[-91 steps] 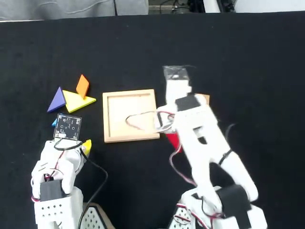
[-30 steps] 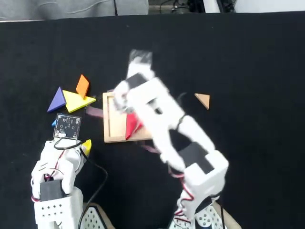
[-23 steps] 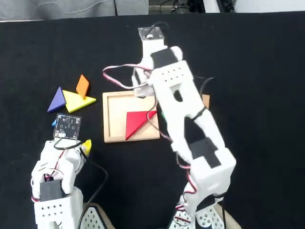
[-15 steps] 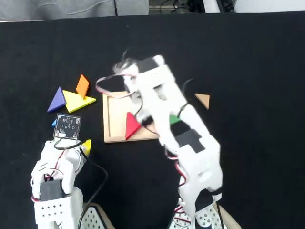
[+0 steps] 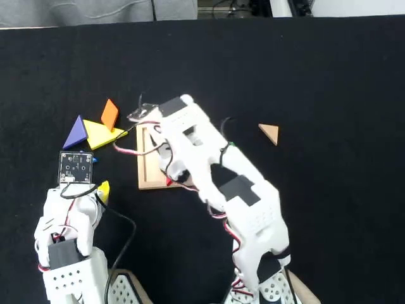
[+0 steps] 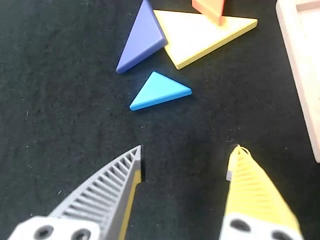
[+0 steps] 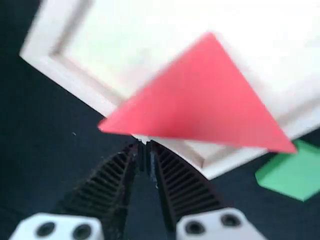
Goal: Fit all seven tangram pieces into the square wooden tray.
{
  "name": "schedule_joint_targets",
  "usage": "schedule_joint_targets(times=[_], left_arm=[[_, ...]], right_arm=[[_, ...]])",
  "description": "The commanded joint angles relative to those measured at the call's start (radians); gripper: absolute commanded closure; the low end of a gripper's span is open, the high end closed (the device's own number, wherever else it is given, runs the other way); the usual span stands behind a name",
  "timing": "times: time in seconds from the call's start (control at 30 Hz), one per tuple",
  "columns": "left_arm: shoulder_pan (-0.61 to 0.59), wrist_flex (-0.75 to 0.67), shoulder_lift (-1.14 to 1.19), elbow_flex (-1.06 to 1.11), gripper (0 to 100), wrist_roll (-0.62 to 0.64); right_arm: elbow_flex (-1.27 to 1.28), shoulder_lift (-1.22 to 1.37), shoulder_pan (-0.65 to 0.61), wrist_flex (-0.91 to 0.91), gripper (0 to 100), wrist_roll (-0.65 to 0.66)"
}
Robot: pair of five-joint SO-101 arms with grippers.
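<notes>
The square wooden tray (image 5: 145,166) lies mid-table, mostly under my right arm (image 5: 190,139). A red triangle (image 7: 200,105) rests tilted across one tray corner (image 7: 200,162), overhanging the rim. My right gripper (image 7: 143,148) is shut, its tips at the red triangle's edge, holding nothing. A green piece (image 7: 292,172) lies just outside that corner. My left gripper (image 6: 187,152) stands open over bare cloth, a little short of the small blue triangle (image 6: 160,91). Beyond it lie the purple triangle (image 6: 142,37), yellow triangle (image 6: 200,35) and orange piece (image 6: 210,7). A tan triangle (image 5: 269,133) sits far right.
The black cloth covers the whole table. The purple (image 5: 74,133), yellow (image 5: 101,134) and orange (image 5: 109,114) pieces cluster left of the tray. The tray's rim (image 6: 300,60) lies close beside the left gripper. Open cloth stretches behind the tray and at the right.
My right arm swung away after leaving the red triangle in the tray, then came back low over it and now covers most of it. The left arm shifted slightly left.
</notes>
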Motion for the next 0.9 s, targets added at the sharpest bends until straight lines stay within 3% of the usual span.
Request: schedule_joint_targets(times=[0.0, 0.17, 0.43, 0.57, 0.67, 0.87], left_arm=[[-0.012, -0.02, -0.009, 0.018, 73, 0.0], [-0.012, -0.018, -0.009, 0.018, 73, 0.0], [-0.01, -0.018, -0.009, 0.018, 73, 0.0], [-0.01, -0.017, -0.009, 0.018, 73, 0.0], [-0.01, -0.018, -0.009, 0.018, 73, 0.0], [-0.01, -0.017, -0.009, 0.018, 73, 0.0]], right_arm=[[-0.038, 0.008, -0.035, -0.063, 98.8, -0.006], [-0.045, 0.041, -0.035, -0.144, 98.8, -0.066], [-0.223, -0.013, -0.058, -0.054, 98.8, -0.066], [-0.315, -0.065, 0.06, 0.017, 98.8, -0.066], [-0.335, -0.067, 0.17, -0.044, 98.8, -0.063], [-0.278, 0.087, 0.187, -0.173, 98.8, -0.058]])
